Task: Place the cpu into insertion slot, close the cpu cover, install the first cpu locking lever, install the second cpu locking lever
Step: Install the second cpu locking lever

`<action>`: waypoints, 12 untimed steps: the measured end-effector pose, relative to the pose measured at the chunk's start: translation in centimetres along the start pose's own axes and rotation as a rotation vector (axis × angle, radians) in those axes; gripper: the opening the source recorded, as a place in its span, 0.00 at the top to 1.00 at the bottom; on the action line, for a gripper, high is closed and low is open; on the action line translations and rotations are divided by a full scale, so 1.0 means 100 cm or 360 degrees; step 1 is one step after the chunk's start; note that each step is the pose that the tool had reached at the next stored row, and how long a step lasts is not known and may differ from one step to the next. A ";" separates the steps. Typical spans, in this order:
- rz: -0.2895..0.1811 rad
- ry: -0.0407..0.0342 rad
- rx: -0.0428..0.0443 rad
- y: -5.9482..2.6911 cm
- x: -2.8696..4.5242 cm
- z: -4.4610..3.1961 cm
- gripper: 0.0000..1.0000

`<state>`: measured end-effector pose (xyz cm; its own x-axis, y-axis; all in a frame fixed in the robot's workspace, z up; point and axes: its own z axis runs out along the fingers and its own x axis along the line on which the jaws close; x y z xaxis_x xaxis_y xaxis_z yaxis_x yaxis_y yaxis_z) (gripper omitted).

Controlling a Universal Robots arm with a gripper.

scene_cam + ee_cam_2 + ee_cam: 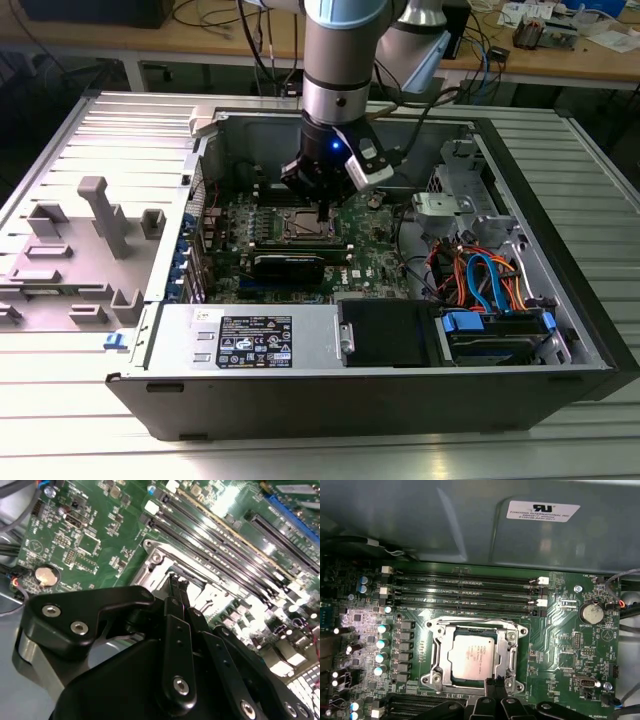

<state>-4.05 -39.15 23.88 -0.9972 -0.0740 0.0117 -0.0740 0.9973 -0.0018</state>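
Where the black claw (pixel 493 684) hovers: square matte-silver cpu (pixel 472 658), framed by shiny cpu cover (pixel 436 656).

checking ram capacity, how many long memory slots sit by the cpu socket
4 long narrow black memory slots in the first wrist view, stacked parallel between the grey metal case wall and the silvery square cpu cover. More may be hidden elsewhere.
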 end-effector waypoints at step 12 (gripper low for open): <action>-0.0002 0.0039 -0.0065 -0.0263 0.0044 0.0003 0.89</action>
<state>-4.29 -41.80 23.86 -0.9965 -0.0756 0.0359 -0.0742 0.9965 0.0387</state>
